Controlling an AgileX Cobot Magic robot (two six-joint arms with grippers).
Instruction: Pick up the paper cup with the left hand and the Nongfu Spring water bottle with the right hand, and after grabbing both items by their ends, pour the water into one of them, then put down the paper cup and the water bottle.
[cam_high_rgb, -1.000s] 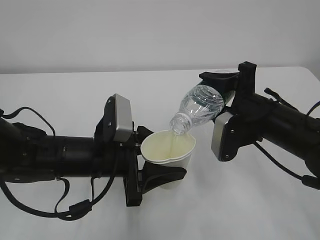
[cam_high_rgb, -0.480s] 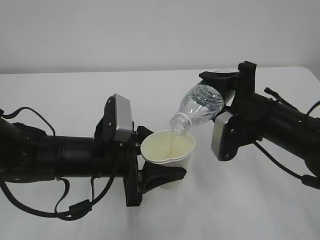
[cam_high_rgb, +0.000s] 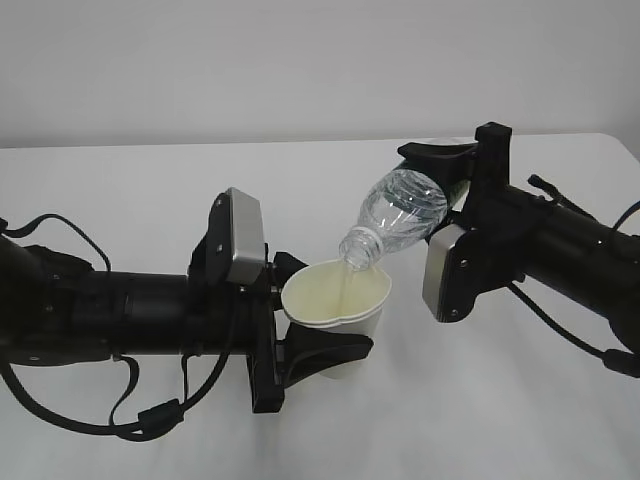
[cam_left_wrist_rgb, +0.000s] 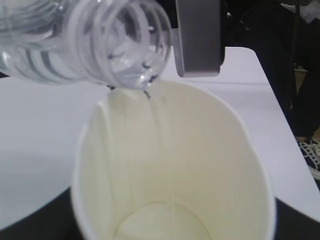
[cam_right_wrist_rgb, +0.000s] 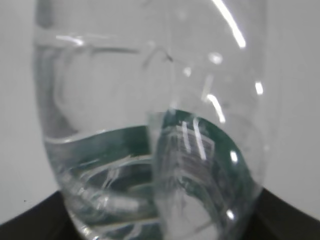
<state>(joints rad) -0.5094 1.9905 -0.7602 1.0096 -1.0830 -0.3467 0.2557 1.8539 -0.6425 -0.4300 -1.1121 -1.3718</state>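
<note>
you're mid-pour: the right gripper (cam_high_rgb: 455, 185) grasps the bottle (cam_high_rgb: 400, 213) by its base, neck tipped down over the cup (cam_high_rgb: 335, 300), which the left gripper (cam_high_rgb: 300, 350) clasps near its bottom, left of centre. next, tilt the bottle upright, then set both down. the white table (cam_high_rgb: 150, 190) meets a plain grey wall (cam_high_rgb: 300, 60).

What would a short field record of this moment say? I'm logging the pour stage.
stage: pouring in progress
left gripper: shut on paper cup, held off the table
right gripper: shut on Nongfu Spring water bottle at its base end
bottle pose: tilted, open neck down over cup rim
water: some left in bottle
</note>
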